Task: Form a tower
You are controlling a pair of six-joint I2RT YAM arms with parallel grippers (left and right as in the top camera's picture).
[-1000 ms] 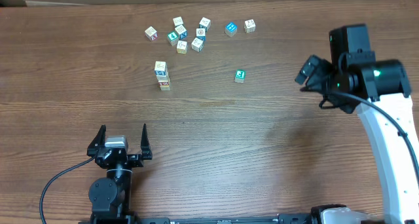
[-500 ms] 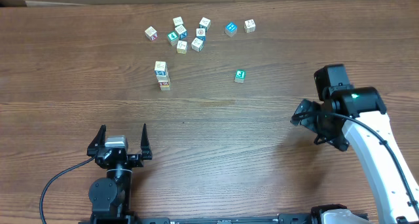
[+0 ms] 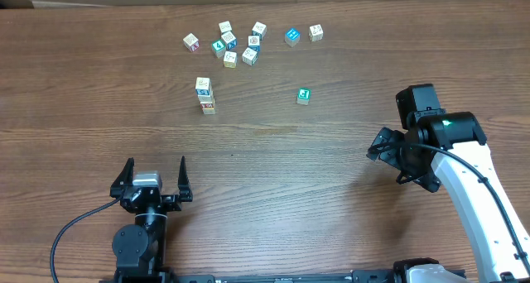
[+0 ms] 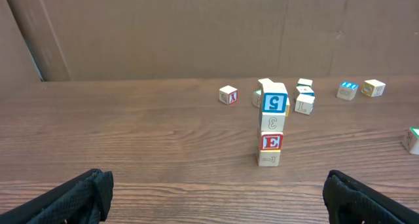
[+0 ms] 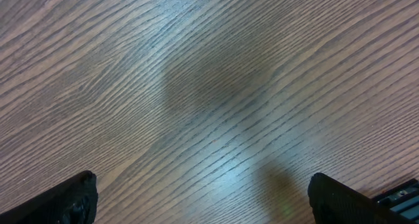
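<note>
Overhead: the tower [image 3: 206, 96] stands upright on the wooden table [image 3: 315, 200], at 11 o'clock from its middle. Loose cubes [image 3: 240, 43] lie scattered at 1 o'clock from it, and a single teal-faced cube [image 3: 304, 95] at 3 o'clock. The left gripper [image 3: 156, 165], at 7 o'clock, is spread wide and empty. The right gripper [image 3: 383, 146], at 3 o'clock, holds nothing.

Left wrist: four cubes are stacked, with a blue 5 on top, then a 3, a red E and a pale base. The tower stands well apart from the fingers [image 4: 72, 198].

Right wrist: the fingertips [image 5: 65, 198] are splayed over bare wood grain.
</note>
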